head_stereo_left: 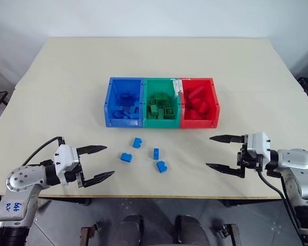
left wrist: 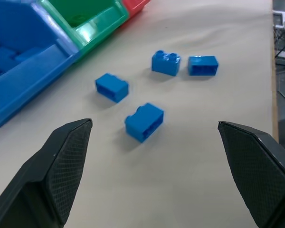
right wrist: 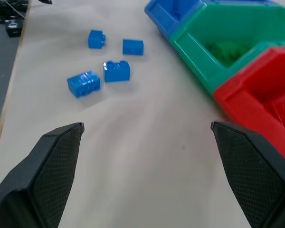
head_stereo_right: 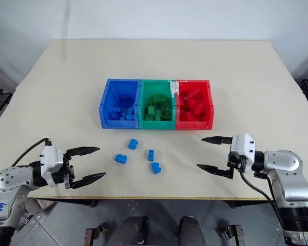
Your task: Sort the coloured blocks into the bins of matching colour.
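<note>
- Blue blocks [head_stereo_left: 137, 142]: four loose on the table [head_stereo_left: 51, 87], just in front of the joined bins [head_stereo_left: 124, 123].
- Left gripper [head_stereo_left: 103, 162]: jaws wide apart, empty.
- Right gripper [head_stereo_left: 214, 152]: jaws wide apart, empty.

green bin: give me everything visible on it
The green bin is a rectangular open-topped tray of glossy green plastic, the middle of three joined trays, touching the blue bin on the robot's left and the red bin on its right. It sits upright on the beige table, beyond four loose blue blocks. A white tape strip runs along its rim next to the red bin. Inside lies a pile of green studded blocks. Neither gripper touches it.
</note>
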`<action>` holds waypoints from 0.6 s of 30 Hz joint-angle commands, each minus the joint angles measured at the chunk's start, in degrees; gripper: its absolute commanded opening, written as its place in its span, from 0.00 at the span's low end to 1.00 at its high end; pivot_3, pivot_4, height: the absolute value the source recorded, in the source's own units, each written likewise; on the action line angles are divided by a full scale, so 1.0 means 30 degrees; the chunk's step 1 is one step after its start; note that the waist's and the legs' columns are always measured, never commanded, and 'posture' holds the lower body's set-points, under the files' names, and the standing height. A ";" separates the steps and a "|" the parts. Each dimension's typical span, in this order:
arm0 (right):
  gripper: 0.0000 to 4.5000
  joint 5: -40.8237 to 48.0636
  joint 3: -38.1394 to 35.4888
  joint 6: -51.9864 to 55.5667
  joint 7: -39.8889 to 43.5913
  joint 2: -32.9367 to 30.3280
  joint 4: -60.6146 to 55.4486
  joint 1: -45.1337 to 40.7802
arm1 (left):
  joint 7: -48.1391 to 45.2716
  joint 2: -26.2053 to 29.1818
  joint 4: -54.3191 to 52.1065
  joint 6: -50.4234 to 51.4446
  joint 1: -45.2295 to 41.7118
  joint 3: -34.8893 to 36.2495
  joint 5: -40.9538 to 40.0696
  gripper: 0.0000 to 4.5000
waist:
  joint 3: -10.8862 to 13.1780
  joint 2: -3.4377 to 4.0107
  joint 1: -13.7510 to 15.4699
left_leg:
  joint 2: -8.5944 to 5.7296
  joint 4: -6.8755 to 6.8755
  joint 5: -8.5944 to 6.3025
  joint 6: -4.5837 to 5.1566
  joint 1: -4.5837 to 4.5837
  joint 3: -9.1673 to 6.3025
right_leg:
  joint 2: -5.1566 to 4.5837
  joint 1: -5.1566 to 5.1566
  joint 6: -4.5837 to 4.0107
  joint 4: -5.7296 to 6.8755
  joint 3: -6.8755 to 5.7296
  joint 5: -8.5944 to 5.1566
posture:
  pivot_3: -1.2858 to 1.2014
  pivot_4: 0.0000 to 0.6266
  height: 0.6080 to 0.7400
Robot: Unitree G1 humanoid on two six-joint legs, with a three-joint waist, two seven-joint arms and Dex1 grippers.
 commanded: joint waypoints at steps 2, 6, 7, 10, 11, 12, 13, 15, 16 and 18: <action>1.00 0.0649 -0.1678 -0.0002 0.0046 -0.0931 -0.0359 0.1022 | -0.0440 0.0278 -0.1853 0.0318 -0.2246 -0.2855 0.1518 1.00 | 0.0001 0.0002 0.0141 | -0.0016 0.0030 0.0000 0.0001 -0.0010 -0.0023 | -0.0002 0.0007 0.0000 0.0006 0.0000 0.0001 | 0.52 0.24 1.00; 1.00 0.0732 -0.3132 -0.0637 -0.0313 -0.1066 -0.1214 0.2922 | -0.0357 -0.0329 -0.1159 0.1119 -0.5118 -0.5709 0.3454 1.00 | 0.0000 0.0002 0.0098 | -0.0029 0.0025 0.0001 0.0003 -0.0014 -0.0025 | 0.0002 0.0016 0.0004 0.0042 -0.0016 0.0003 | 0.52 0.24 1.00; 1.00 0.0767 -0.3477 -0.0621 -0.0472 -0.1054 -0.1421 0.3413 | -0.0516 -0.0637 -0.0751 0.1153 -0.5806 -0.6295 0.3653 1.00 | 0.0000 0.0003 0.0052 | -0.0029 0.0028 0.0001 0.0003 -0.0014 -0.0023 | 0.0009 0.0017 0.0004 0.0055 -0.0024 0.0003 | 0.52 0.24 1.00; 1.00 0.0982 -0.4464 -0.0592 -0.0769 -0.0920 -0.2116 0.4885 | -0.1064 -0.1650 0.0855 0.0835 -0.7877 -0.8053 0.4609 1.00 | 0.0001 0.0002 -0.0133 | -0.0094 0.0013 0.0002 0.0007 -0.0006 0.0014 | 0.0013 0.0013 0.0011 0.0069 -0.0008 0.0006 | 0.52 0.24 1.00; 1.00 0.1091 -0.5028 -0.0544 -0.0901 -0.0819 -0.2585 0.5803 | -0.1563 -0.2350 0.2018 -0.0015 -0.9183 -0.9089 0.5373 1.00 | 0.0002 0.0010 0.0015 | -0.0089 0.0012 0.0003 0.0006 -0.0008 0.0018 | 0.0021 0.0005 0.0011 0.0071 -0.0009 0.0005 | 0.52 0.24 1.00; 1.00 0.1266 -0.5576 -0.0340 -0.1100 -0.0719 -0.3112 0.6698 | -0.2057 -0.2962 0.3086 -0.0397 -1.0399 -0.9988 0.5957 1.00 | 0.0002 0.0008 0.0064 | -0.0105 0.0022 0.0006 0.0006 -0.0009 0.0025 | 0.0021 0.0009 0.0011 0.0082 -0.0027 0.0005 | 0.52 0.24 1.00; 1.00 0.1457 -0.5989 -0.0129 -0.1283 -0.0644 -0.3564 0.7390 | -0.2429 -0.3434 0.3987 -0.0762 -1.1349 -1.0596 0.6400 1.00 | 0.0002 0.0009 0.0198 | -0.0107 0.0038 0.0008 0.0003 -0.0025 0.0050 | 0.0030 0.0019 0.0011 0.0077 -0.0048 0.0005 | 0.52 0.24 1.00; 1.00 0.1635 -0.6339 0.0195 -0.1701 -0.0612 -0.4164 0.8131 | -0.3199 -0.3736 0.5079 -0.0960 -1.2410 -1.1251 0.6805 1.00 | 0.0005 0.0001 0.0255 | -0.0126 0.0093 0.0009 0.0009 -0.0064 0.0072 | 0.0029 0.0030 0.0017 0.0079 -0.0064 0.0008 | 0.52 0.24 1.00; 1.00 0.1723 -0.6461 0.0321 -0.1884 -0.0586 -0.4382 0.8391 | -0.3571 -0.3811 0.5528 -0.1119 -1.2821 -1.1516 0.6991 1.00 | 0.0004 0.0002 0.0139 | -0.0132 0.0095 0.0010 0.0018 -0.0072 0.0076 | 0.0028 0.0036 0.0044 0.0060 -0.0057 0.0022 | 0.52 0.24 1.00; 1.00 0.1859 -0.6648 0.0499 -0.2101 -0.0576 -0.4702 0.8791 | -0.3953 -0.3976 0.6155 -0.1289 -1.3341 -1.1780 0.7181 1.00 | 0.0004 0.0002 -0.0082 | -0.0130 0.0098 -0.0002 0.0040 -0.0055 0.0070 | 0.0022 0.0035 0.0056 0.0052 -0.0015 0.0029 | 0.52 0.24 1.00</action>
